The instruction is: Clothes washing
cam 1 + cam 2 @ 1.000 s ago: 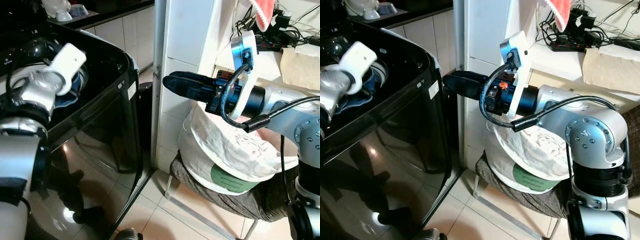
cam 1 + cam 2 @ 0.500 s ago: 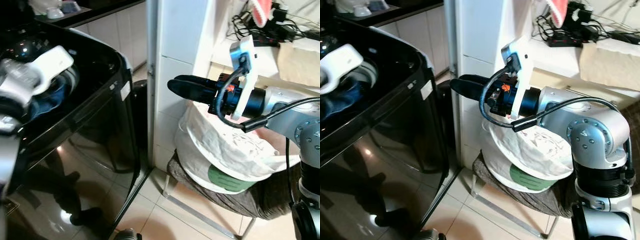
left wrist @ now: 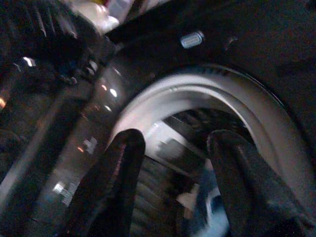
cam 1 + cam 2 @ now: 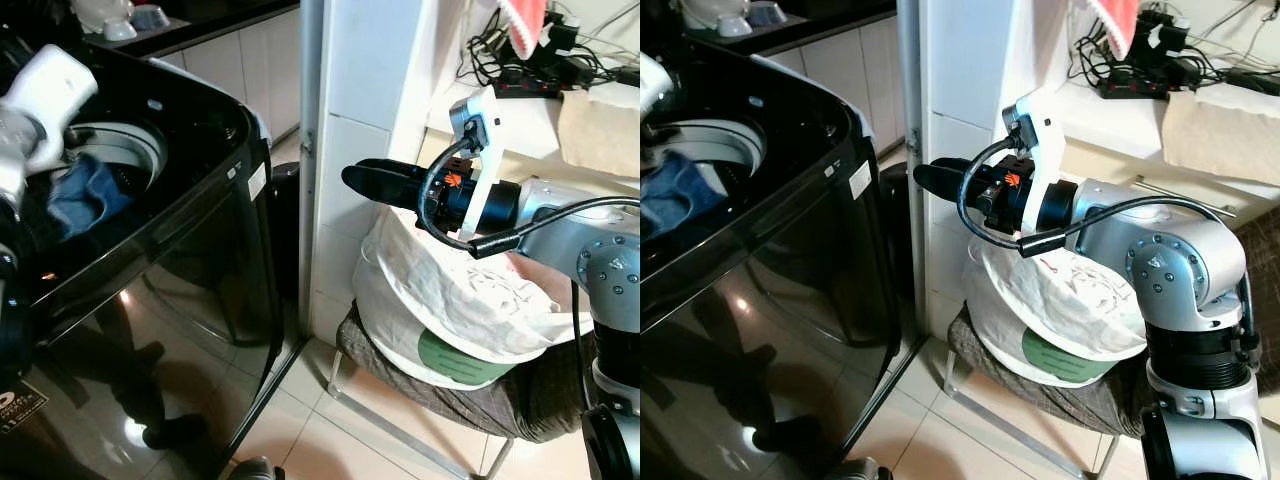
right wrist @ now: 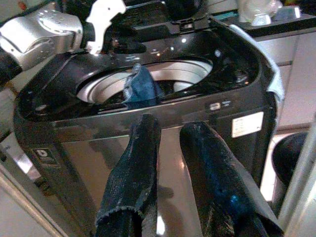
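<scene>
A black top-loading washing machine (image 4: 200, 260) stands at the left with its lid up. A blue garment (image 4: 85, 190) lies in the drum and hangs partly over the pale drum rim (image 5: 163, 74). My left gripper (image 3: 173, 163) hovers open and empty above the drum rim, its white wrist (image 4: 45, 90) at the machine's far left. My right gripper (image 4: 352, 178) reaches out level towards the machine, apart from it. Its fingers (image 5: 138, 163) stand narrowly open with nothing between them. Below that arm a white laundry bag (image 4: 450, 300) sits on a stool (image 4: 500, 400).
A white tiled pillar (image 4: 360, 80) rises between the machine and the stool, with a dark bin (image 4: 290, 220) at its foot. Behind the right arm a counter holds a power strip and cables (image 4: 540, 80). Pale tiled floor (image 4: 300, 440) lies in front.
My left arm has pulled up and back to the left off the drum, uncovering the blue garment. The right gripper stays about where it was. The camera has shifted a little.
</scene>
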Motion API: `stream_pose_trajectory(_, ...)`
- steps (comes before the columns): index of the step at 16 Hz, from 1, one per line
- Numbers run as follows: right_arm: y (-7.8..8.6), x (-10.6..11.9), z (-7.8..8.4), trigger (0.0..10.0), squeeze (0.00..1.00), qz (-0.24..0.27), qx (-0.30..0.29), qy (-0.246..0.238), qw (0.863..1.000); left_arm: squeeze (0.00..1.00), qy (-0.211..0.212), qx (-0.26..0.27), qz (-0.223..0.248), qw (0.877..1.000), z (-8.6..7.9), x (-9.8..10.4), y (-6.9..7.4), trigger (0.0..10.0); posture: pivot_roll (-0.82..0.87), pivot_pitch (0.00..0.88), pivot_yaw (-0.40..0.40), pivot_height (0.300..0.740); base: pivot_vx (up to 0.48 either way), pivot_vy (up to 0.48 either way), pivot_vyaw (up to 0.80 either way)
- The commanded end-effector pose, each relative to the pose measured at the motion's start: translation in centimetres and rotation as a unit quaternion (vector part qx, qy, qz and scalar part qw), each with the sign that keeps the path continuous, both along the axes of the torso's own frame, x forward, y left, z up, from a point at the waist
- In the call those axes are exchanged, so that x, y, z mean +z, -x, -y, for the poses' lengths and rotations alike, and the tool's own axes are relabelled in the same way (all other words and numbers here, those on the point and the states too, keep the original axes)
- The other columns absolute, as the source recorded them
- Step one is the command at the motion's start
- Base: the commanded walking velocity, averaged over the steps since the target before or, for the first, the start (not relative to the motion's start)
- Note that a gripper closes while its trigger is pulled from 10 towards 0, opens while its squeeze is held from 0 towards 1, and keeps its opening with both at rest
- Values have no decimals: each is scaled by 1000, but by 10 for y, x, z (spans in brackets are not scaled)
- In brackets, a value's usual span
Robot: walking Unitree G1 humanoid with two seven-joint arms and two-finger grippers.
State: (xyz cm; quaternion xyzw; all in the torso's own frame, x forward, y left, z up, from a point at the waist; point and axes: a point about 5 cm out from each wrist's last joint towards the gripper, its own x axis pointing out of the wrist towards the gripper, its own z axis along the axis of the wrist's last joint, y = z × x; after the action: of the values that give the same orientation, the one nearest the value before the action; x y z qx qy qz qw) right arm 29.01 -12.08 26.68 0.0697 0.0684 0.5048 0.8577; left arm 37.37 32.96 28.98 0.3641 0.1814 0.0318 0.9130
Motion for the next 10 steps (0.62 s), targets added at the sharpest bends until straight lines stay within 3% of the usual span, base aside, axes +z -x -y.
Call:
stream_pose_trajectory(1,-3,5,3,10000,0,7,-17,0,1000,1000,-40,-22,-21,999,2,-1,0,10000,-2,0,12,740,0,0,0)
stream_pose_trajectory(2,-4,4,4,10000,0,6,-21,0,1000,1000,-53,-33,-60,996,3,-8,3,10000,-3,0,13,740,0,0,0)
stream_pose_trajectory(3,-5,5,5,10000,0,6,-25,0,1000,1000,-34,-46,-71,996,6,-12,5,10000,-5,0,17,740,0,0,0)
stream_pose_trajectory(4,-5,5,6,10000,0,7,-33,-1,999,847,0,-59,-36,998,13,-10,2,10000,-6,0,22,740,0,0,0)
stream_pose_trajectory(5,-10,7,8,10000,0,20,-74,-9,997,0,89,-102,58,989,36,-3,-6,10000,-6,0,22,740,0,0,0)
stream_pose_trajectory(6,-12,8,10,10000,0,26,-94,-12,995,0,126,-118,100,980,45,1,-7,10000,-7,0,26,740,0,0,0)
stream_pose_trajectory(7,-19,7,13,10000,0,54,-153,4,987,0,215,-146,177,949,65,5,-8,10000,-10,0,27,740,0,0,0)
stream_pose_trajectory(8,-25,1,16,10000,0,77,-221,24,972,0,330,-149,211,908,88,-10,-2,10000,-16,0,29,740,0,0,0)
stream_pose_trajectory(9,-26,0,17,10000,0,84,-242,22,966,0,347,-150,218,899,98,-20,4,10000,-17,0,29,740,0,0,0)
stream_pose_trajectory(10,-24,-2,18,10000,0,80,-256,3,963,0,314,-126,230,913,106,-38,13,10000,-15,0,23,740,0,0,0)
